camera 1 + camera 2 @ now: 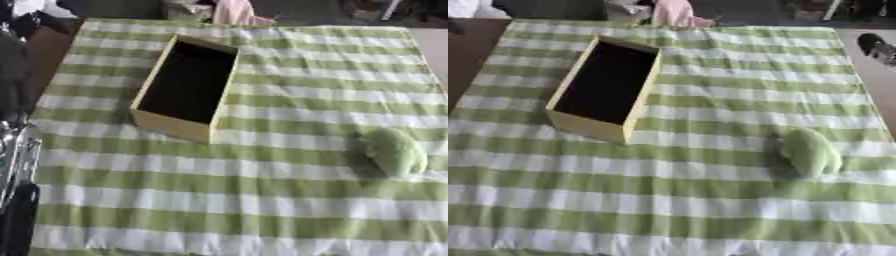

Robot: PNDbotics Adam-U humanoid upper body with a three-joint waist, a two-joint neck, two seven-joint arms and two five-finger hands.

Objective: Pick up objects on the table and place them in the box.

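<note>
A yellow open-topped box [172, 125] with a dark inside lies on the green-and-white checked cloth, left of the middle. A rounded pale green soft object [395, 150] rests on the cloth at the right, well apart from the box. My left hand [17, 165] shows only at the left edge, beside the table, with its silver fingers pointing up and nothing in it. It is level with the box's near end and touches neither object. My right hand shows only in the right eye view, at the upper right.
The checked cloth [667, 200] covers only part of the table, which shows bare at the left and right. A pink cloth-like thing [677, 14] lies past the far edge.
</note>
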